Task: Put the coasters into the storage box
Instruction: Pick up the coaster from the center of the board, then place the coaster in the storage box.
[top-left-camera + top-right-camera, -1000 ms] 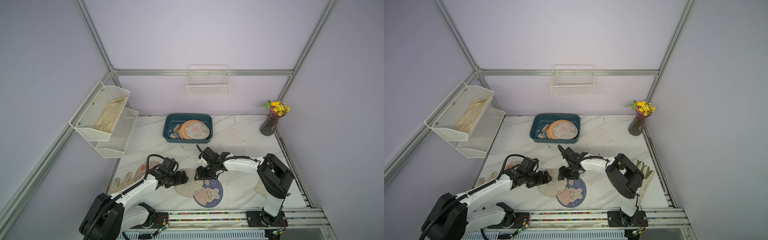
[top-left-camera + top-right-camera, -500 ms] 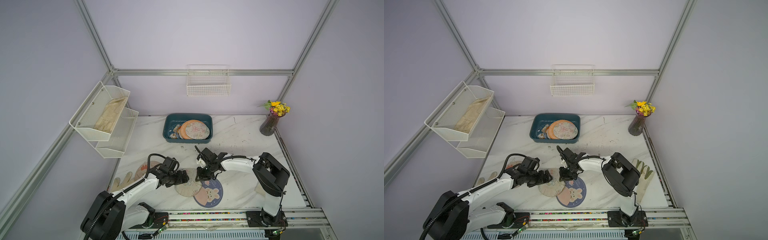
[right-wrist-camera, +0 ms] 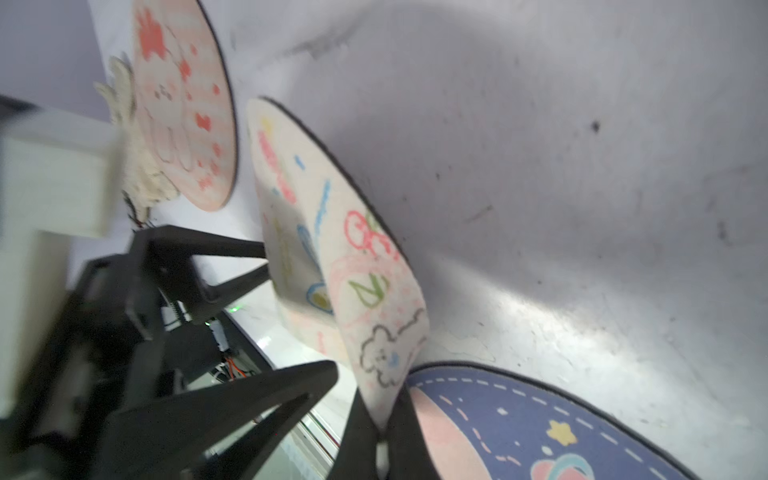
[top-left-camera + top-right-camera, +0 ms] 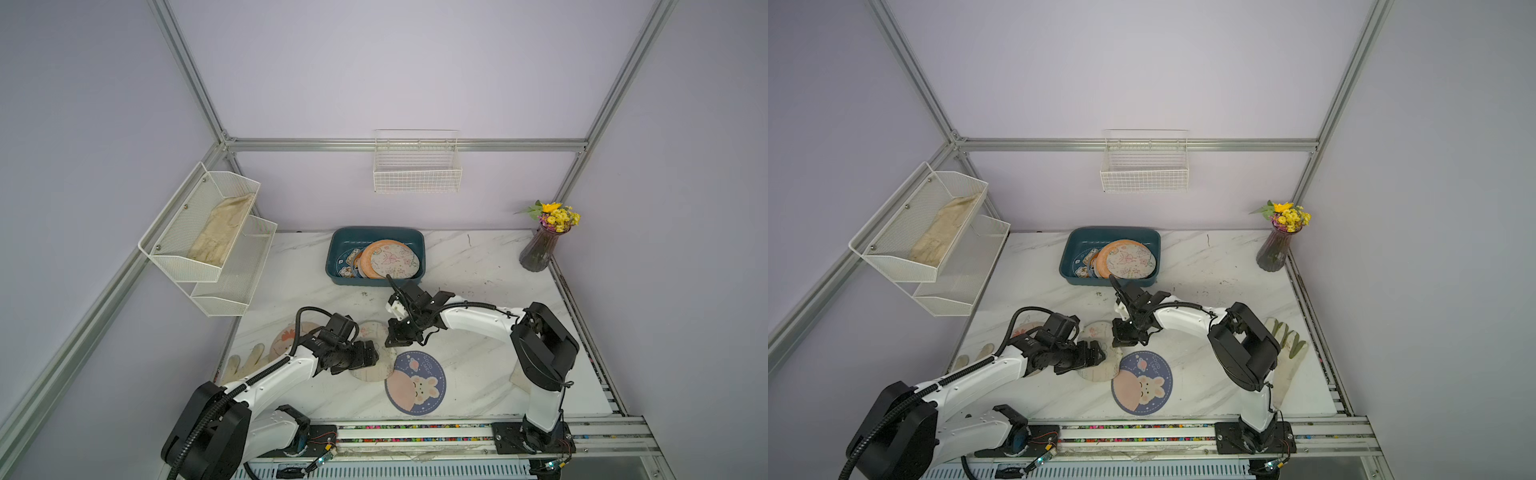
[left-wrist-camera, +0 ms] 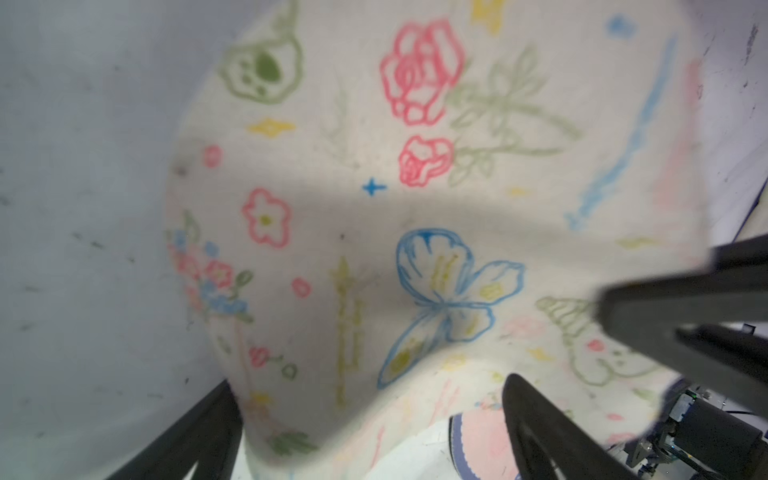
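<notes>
Well in front of the storage box (image 4: 376,233) and off to its left, a pink coaster (image 4: 286,337) lies flat on the marble table (image 4: 478,365), partly under the left arm. Closer to the box's midline, the left gripper (image 4: 370,358) is spread wide over the cream floral coaster (image 5: 374,187), its fingers (image 5: 187,436) holding nothing. This coaster, in front of the box, is buckled and raised at one edge, where the right gripper (image 3: 380,419) pinches its rim tightly. A blue bunny coaster (image 4: 415,384) lies flat just beside it, farther from the box. Inside the box several coasters (image 4: 390,259) overlap, a butterfly one uppermost.
</notes>
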{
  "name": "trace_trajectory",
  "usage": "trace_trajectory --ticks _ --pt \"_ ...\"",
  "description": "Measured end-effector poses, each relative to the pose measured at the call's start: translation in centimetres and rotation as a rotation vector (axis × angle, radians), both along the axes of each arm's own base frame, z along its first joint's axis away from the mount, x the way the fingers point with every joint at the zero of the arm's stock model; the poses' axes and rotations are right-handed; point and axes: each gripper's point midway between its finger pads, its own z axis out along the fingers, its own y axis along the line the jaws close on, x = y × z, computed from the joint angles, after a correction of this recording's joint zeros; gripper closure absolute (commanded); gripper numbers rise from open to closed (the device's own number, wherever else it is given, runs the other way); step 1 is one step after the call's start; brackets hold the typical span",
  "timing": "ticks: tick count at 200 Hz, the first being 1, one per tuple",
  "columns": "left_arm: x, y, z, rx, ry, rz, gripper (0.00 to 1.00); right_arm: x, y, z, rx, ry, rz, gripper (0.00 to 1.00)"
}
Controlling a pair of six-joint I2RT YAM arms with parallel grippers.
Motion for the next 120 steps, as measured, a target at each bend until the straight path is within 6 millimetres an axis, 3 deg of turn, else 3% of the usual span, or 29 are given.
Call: trace_trajectory --ticks 45,120 --pt "-0.3 0.6 -0.1 0.029 0.010 0.009 0.05 4.8 2.9 6.2 0.105 -0.126 0.021 1.00" --pt "-0.4 0.9 -0.2 0.055 0.034 0.009 0.05 14.4 4.9 10.1 0.190 -0.249 -0.008 1.00"
